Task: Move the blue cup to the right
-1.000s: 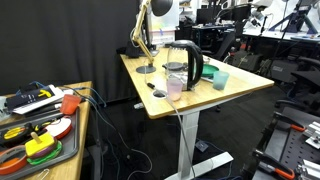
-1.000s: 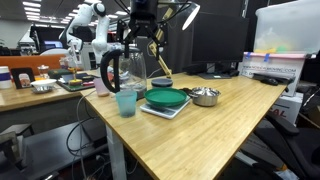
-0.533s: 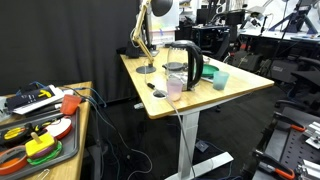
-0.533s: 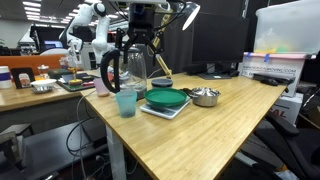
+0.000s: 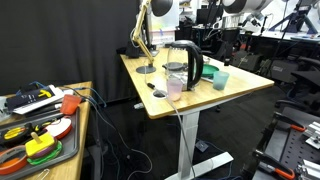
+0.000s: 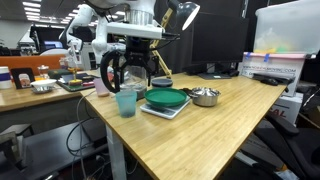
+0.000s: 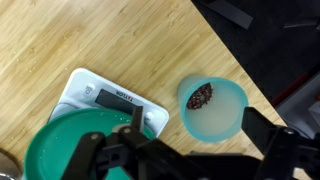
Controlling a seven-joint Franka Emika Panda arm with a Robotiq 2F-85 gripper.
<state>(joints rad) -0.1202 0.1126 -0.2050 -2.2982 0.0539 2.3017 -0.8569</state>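
Observation:
The blue cup (image 6: 126, 102) stands near the table's front edge, beside the clear kettle (image 6: 125, 70). It also shows in an exterior view (image 5: 220, 80). In the wrist view the cup (image 7: 215, 118) is seen from above, with a dark clump inside it. My gripper (image 6: 135, 77) hangs open and empty just above the cup. In the wrist view its fingers (image 7: 175, 140) spread wide, and the cup lies between them, nearer the right finger. Nothing is held.
A green plate (image 6: 167, 98) lies on a white scale (image 7: 100, 92) next to the cup. A metal bowl (image 6: 205, 96), a pale pink cup (image 5: 175, 89) and a desk lamp (image 5: 150, 40) are also on the wooden table (image 6: 190, 135). A tool-laden bench (image 5: 40, 125) stands beside it.
The gripper has come down towards the cup and kettle, still open. The cup and the other objects have not moved.

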